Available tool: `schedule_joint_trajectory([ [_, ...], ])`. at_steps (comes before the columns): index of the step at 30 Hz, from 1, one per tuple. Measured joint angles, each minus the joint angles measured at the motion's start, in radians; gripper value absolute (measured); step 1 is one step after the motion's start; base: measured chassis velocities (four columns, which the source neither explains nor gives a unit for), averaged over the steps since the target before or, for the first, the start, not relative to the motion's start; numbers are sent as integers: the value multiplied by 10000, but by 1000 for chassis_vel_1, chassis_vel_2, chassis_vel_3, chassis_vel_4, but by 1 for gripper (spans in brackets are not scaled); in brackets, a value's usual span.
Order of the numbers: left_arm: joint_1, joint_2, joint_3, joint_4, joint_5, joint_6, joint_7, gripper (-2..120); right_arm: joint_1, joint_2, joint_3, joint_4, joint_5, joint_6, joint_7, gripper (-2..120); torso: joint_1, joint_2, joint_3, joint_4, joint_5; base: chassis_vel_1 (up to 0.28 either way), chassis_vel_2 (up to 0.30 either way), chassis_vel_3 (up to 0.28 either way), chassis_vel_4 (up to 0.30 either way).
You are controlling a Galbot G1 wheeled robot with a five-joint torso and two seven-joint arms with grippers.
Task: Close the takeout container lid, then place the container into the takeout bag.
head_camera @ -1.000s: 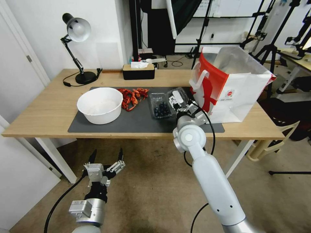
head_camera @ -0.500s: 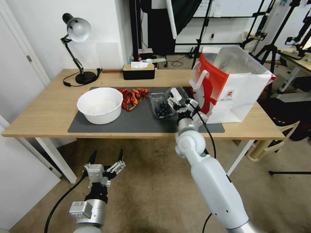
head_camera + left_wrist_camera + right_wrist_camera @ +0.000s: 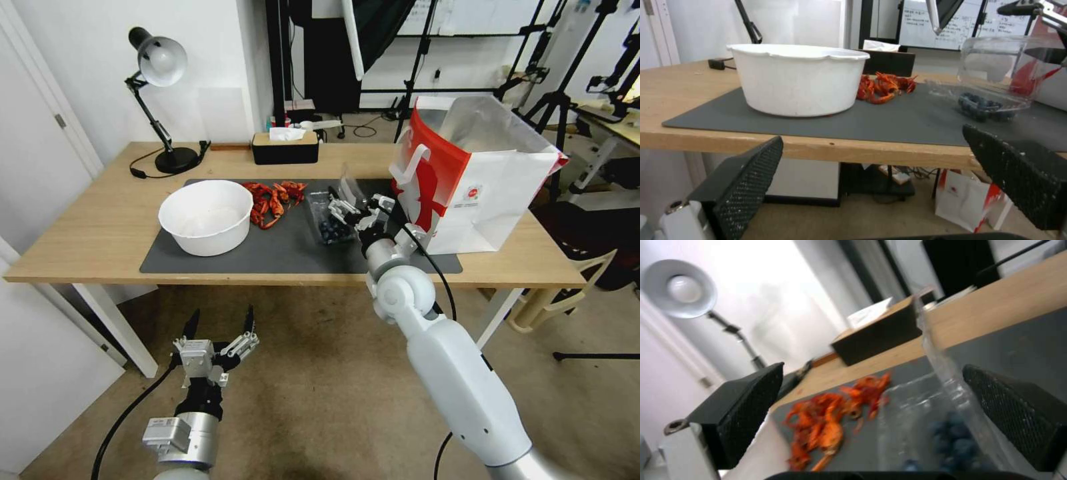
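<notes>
Wooden worktop [image 3: 87,227] carried a dark mat [image 3: 280,250]. White bowl [image 3: 205,217] sat on the mat's left part; red crayfish [image 3: 270,198] lay just beside it. Black tissue box [image 3: 285,147] stood behind the mat, desk lamp [image 3: 159,93] at far left.

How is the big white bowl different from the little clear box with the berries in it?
The white bowl is round, opaque and much bigger; the clear box is small, angular and see-through. The bowl has no cover, while the box has a hinged lid, raised upright by the right gripper. I see nothing in the bowl; the box holds dark blueberries. Both sit on the grey mat, red crayfish between them.
</notes>
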Motion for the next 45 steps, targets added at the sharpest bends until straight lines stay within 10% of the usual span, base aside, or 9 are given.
schedule_joint_trajectory([
  [12,6,-12,20,5,14,-35,-4,100,761,-142,-13,-390,2987,-1390,-183,100,0,0,0,0,-1,0,0,0,0],
  [20,-45,47,35,62,17,-36,0,100,1308,383,391,-694,6032,-2044,1917,100,0,0,0,1,-1,0,0,0,0],
  [36,-283,314,43,236,-76,15,19,100,1409,826,959,-1034,7163,-1974,3075,100,1,0,0,0,-1,0,0,0,0],
  [45,-653,797,194,299,-943,243,166,100,1331,883,1164,-1258,7252,-1908,3237,78,0,0,0,1,-2,0,0,0,0],
])
